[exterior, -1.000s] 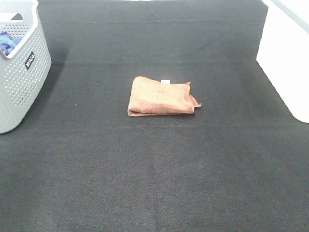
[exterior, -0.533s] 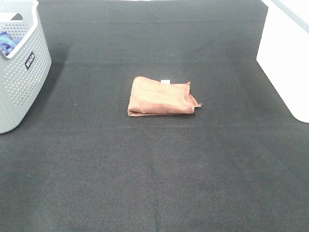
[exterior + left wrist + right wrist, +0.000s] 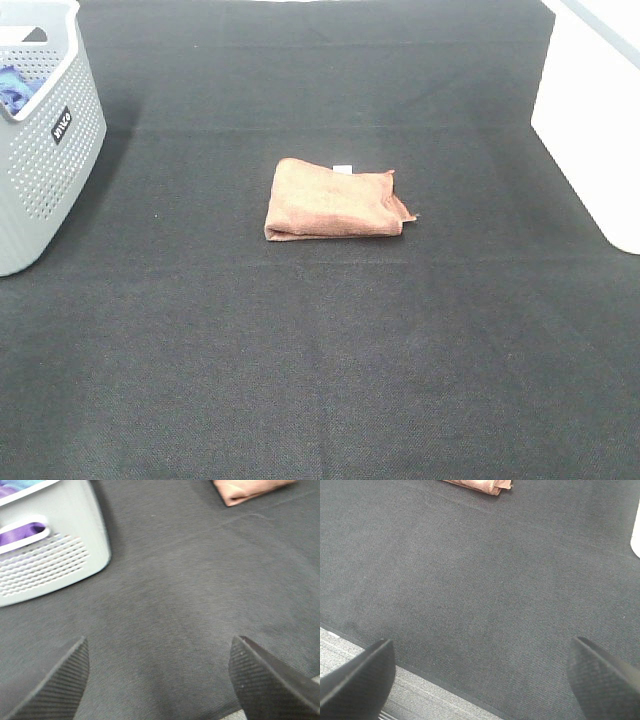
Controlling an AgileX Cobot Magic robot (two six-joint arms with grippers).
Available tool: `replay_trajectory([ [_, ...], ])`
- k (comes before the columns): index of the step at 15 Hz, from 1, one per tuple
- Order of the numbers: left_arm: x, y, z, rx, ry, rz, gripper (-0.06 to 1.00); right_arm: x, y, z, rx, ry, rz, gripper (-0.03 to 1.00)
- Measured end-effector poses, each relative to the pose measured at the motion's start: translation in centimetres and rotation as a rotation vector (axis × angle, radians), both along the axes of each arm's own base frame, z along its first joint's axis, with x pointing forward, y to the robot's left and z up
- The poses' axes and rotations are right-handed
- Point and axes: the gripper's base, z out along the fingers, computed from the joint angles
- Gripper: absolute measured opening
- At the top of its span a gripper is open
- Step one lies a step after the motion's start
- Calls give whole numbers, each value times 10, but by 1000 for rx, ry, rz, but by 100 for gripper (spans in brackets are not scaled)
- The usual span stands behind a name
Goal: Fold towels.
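Both tools (image 3: 159,677) (image 3: 480,680) wide apart, far from folded towel (image 3: 333,200)

Even, soft overhead light; wrist views softer than the high view.

The dark mat (image 3: 320,350) is evenly lit without glare. The grey basket (image 3: 45,150) throws a faint shadow beside itself toward the towel (image 3: 335,200), whose shadow is a thin dark line at its near edge. The white box (image 3: 595,110) beyond the towel is nearly blown out. The left wrist view is slightly blurred.

left hand (image 3: 159,680) spread wide above the dark table (image 3: 170,600), grey basket (image 3: 50,555) beside, towel (image 3: 250,490) corner beyond.
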Motion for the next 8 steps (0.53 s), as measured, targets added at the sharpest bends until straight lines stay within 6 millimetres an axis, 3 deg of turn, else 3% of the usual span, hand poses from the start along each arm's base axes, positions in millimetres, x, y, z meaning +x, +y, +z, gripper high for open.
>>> replay_trajectory([
  [5,-6,2,0,-6,-39,142,74,1,-4,0,4,-7,-188,87],
  [8,-16,3,0,-13,-106,208,74,-14,-6,2,21,-112,-289,87],
])
